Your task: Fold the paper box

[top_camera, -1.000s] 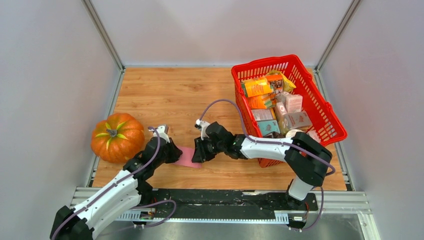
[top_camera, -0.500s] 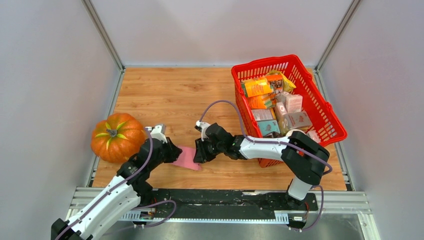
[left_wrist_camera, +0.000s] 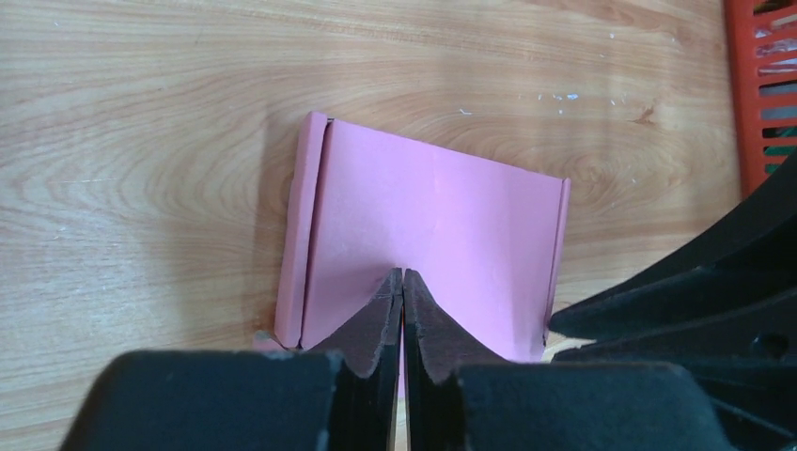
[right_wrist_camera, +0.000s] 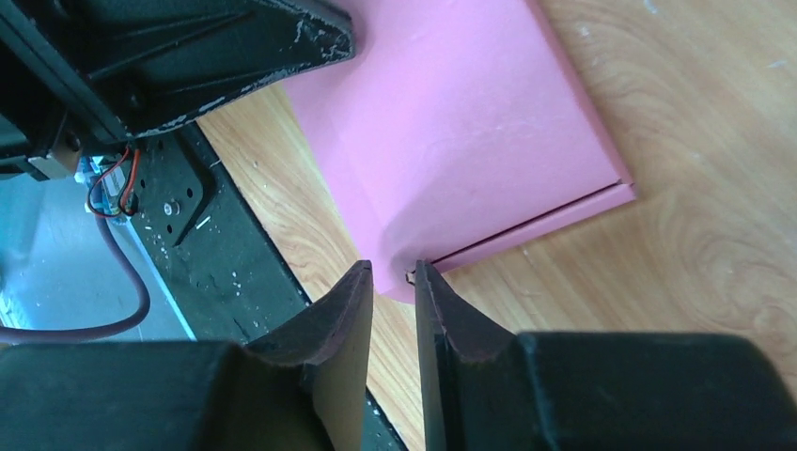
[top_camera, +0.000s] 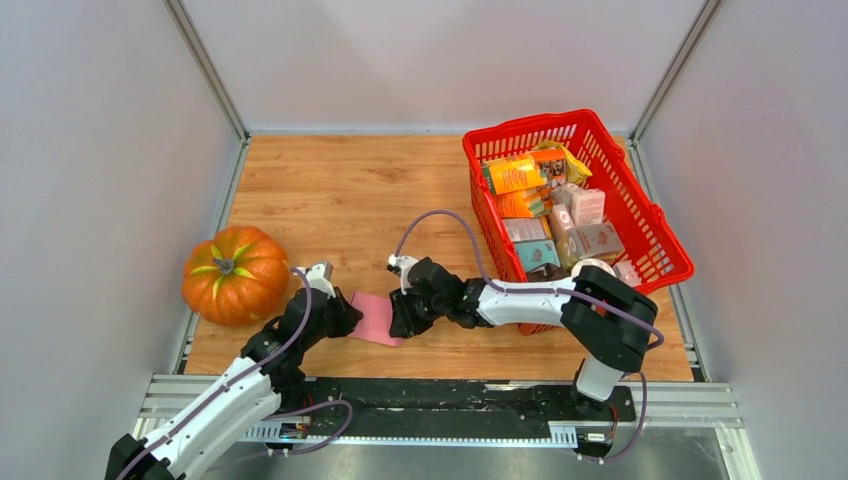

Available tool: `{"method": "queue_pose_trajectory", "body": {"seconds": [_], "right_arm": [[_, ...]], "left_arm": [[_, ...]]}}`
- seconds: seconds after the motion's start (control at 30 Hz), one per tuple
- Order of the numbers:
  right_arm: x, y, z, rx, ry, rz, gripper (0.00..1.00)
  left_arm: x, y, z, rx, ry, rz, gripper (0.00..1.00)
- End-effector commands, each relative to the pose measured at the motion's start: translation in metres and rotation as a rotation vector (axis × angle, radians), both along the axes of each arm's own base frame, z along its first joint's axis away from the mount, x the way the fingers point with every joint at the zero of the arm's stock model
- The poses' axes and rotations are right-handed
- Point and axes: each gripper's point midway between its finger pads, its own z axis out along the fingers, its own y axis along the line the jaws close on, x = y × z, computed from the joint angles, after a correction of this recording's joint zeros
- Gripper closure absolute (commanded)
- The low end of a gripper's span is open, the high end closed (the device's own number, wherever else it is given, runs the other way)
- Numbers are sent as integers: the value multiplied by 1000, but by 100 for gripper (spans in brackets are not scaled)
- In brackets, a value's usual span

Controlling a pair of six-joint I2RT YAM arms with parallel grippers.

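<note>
- box point(top_camera: 378, 318) lies flat on table point(top_camera: 330, 190) near the front edge, between the 2 grippers. pumpkin point(top_camera: 235, 275) is off to its left, basket point(top_camera: 530, 122) off to its right and farther back.
- progress, my read: late. The box looks closed into a flat carton with the big panel down on top. No loose flaps stick out in any view.
- likely left to do: flatten the corner point(right_wrist_camera: 409, 235) at the right gripper, which bulges up a bit, and press the seam point(right_wrist_camera: 536, 225) shut. Whether the tabs are tucked is hidden.
- left gripper point(left_wrist_camera: 402, 282): jaws pressed together, tips on the top panel at its near edge. Can't tell if a card layer is caught between them.
- right gripper point(right_wrist_camera: 393, 274): jaws a thin slit apart, the box corner right at the slit's mouth. Can't tell if it's nipped or only touched.
- top view only: whole layout, the 2 arms meeting at the box from either side. The box itself is partly covered by them.
- left wrist only: the top panel nearly whole, a narrow folded strip point(left_wrist_camera: 299, 235) along 1 side, a thin lip on the opposite side.
- right wrist only: the seam showing 2 layers, the bulge, a left gripper finger low over the far part of the panel, rail point(right_wrist_camera: 188, 221) past the table edge.
</note>
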Motion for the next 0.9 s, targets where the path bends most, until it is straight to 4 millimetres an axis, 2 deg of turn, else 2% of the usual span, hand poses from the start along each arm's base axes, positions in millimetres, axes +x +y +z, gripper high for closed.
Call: {"method": "queue_pose_trajectory", "body": {"seconds": [0.0, 0.07, 0.17, 0.2, 0.23, 0.27, 0.3, 0.37, 0.53, 0.63, 0.67, 0.73, 0.77, 0.83, 0.87], "right_arm": [[1, 0, 3, 4, -8, -14, 74], [13, -5, 6, -29, -39, -70, 75], [20, -17, 15, -80, -57, -125, 72], [19, -26, 11, -120, -30, -145, 69], [27, -31, 10, -132, -7, -181, 65], [26, -32, 9, -122, 44, -183, 64], [28, -29, 7, -95, 88, -206, 63], [33, -25, 9, -48, 142, -213, 62], [39, -8, 14, -18, 169, -201, 53], [47, -8, 17, -16, 145, -248, 52], [48, -6, 19, -3, 147, -247, 52], [48, 0, 24, 12, 158, -233, 52], [46, 2, 19, 3, 173, -224, 51], [45, 1, 15, -9, 184, -224, 46], [44, 1, 13, -5, 192, -227, 45]], "left_arm": [[4, 1, 6, -20, -24, 23, 91], [2, -1, 13, -14, -32, -9, 90], [-2, -12, 39, -34, -53, -92, 81], [-1, -15, 55, -42, -84, -118, 72], [-2, -15, 61, -46, -90, -122, 68], [1, -12, 66, -33, -99, -99, 63], [2, -9, 71, -24, -97, -84, 54], [8, -2, 78, 3, -109, -43, 50], [18, 2, 67, 31, -88, 2, 47], [22, 1, 55, 58, -62, -9, 56], [19, -2, 49, 60, -42, -29, 64], [18, -5, 40, 60, -15, -43, 72], [14, -5, 31, 61, 6, -49, 77], [14, -7, 27, 36, 0, -43, 78], [11, -5, 19, 38, 11, -40, 80]]}}
